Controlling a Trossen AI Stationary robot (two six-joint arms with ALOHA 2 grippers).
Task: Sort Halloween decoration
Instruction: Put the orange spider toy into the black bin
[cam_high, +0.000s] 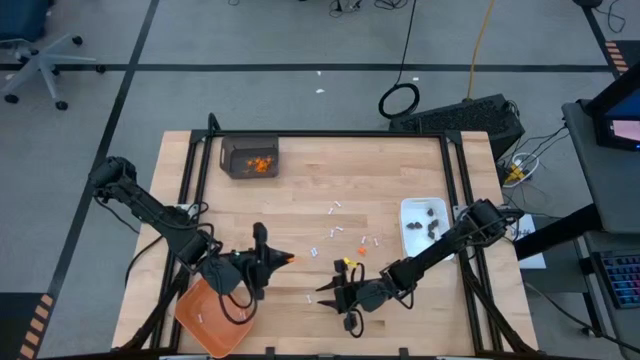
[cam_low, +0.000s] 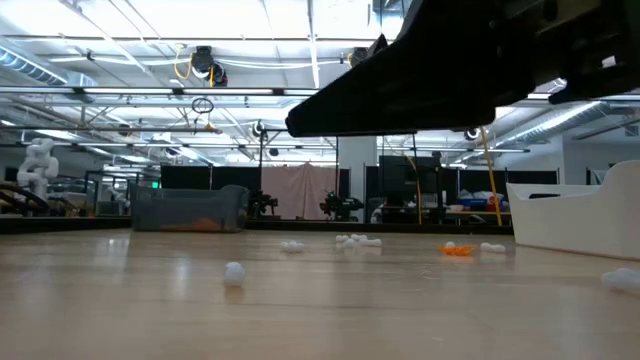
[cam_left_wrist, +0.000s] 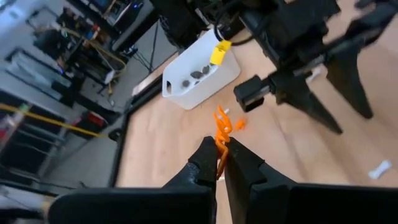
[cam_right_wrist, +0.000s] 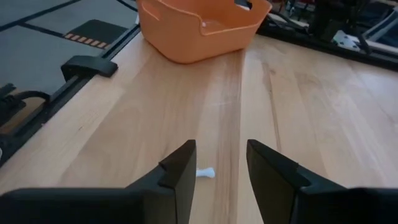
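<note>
Left gripper (cam_left_wrist: 219, 163): fingers pressed together on an orange bit (cam_left_wrist: 222, 127), which sticks out past the tips. It is held high above the table, left of centre, just beside the orange tray (cam_high: 212, 318) at the front left corner.

Right gripper (cam_right_wrist: 221, 163): fingers apart, nothing between them, low over the wooden table (cam_high: 320, 185) at front centre. A small white stick (cam_right_wrist: 206, 172) lies on the wood in line with the gap (contact cannot be judged).

Other pieces: white sticks (cam_high: 336, 209) and one orange piece (cam_high: 361, 247) scattered mid-table. Dark brown-black bits (cam_high: 432, 223) lie in the white rectangular dish (cam_high: 408, 207) at the right edge. More orange bits (cam_high: 261, 163) sit in the dark bin (cam_high: 232, 150) at the back left.
</note>
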